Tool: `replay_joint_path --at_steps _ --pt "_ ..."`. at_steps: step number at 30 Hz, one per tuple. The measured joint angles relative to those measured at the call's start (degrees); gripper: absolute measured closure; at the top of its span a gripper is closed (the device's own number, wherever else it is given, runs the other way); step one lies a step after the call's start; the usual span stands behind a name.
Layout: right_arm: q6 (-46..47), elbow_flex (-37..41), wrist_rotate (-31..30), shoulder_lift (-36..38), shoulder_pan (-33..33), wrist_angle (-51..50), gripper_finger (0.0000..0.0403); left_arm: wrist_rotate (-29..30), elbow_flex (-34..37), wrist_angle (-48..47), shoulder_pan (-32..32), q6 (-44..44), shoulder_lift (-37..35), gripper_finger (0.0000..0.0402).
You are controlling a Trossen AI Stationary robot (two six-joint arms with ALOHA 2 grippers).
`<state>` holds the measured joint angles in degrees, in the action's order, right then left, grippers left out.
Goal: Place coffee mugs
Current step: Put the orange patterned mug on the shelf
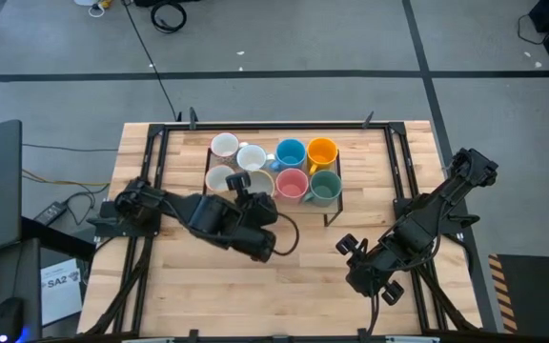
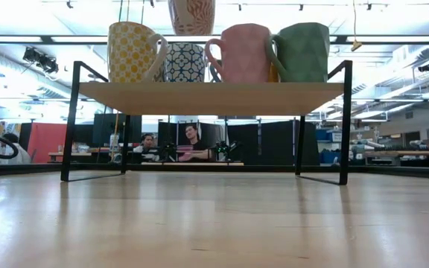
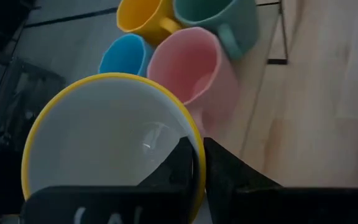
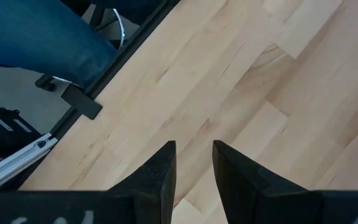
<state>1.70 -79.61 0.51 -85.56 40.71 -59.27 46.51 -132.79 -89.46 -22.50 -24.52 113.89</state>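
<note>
A black-framed wooden shelf [image 2: 214, 98] stands at the table's far middle and carries several coffee mugs. Among them are a yellow-patterned mug [image 2: 132, 52], a blue-patterned one [image 2: 186, 63], a pink one [image 2: 244, 52], a green one [image 2: 300, 52], a blue one [image 1: 290, 152] and an orange-yellow one [image 1: 322, 151]. My left gripper [image 3: 199, 165] is shut on a cream patterned mug with a yellow rim [image 3: 104, 143], just left of the pink mug. My right gripper [image 4: 194, 162] stands open over bare wood at the near right [image 1: 360, 259]. My left gripper pinches the mug's wall at the rim [image 3: 194, 140], one finger inside the mug and one outside. It comes slanting down from the table's left. The mug is lifted clear: its base [image 2: 192, 33] hangs above the shelf, about level with the neighbouring mugs' tops.
Black rails [image 1: 151, 181] run along both sides of the table. Bare wood [image 1: 294, 276] lies in front of the shelf. People sit in the room beyond [image 2: 188, 141]. A person's leg in blue jeans [image 4: 36, 37] shows past the table's edge.
</note>
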Motion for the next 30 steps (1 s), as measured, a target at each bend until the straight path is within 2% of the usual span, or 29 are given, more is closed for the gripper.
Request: replay_joint_path --at_steps 6,14,30 --pt "-0.38 0.00 0.02 0.00 0.00 0.11 0.0292 -3.55 0.00 0.00 2.82 0.29 0.00 0.0373" --pt "-0.38 0.00 0.04 0.00 0.00 0.09 0.0292 -11.32 0.00 -0.01 4.08 3.58 0.04 0.0372" --pt "-0.38 0.00 0.04 0.00 0.00 0.07 0.0292 -16.43 0.00 0.03 4.09 9.73 0.11 0.0371"
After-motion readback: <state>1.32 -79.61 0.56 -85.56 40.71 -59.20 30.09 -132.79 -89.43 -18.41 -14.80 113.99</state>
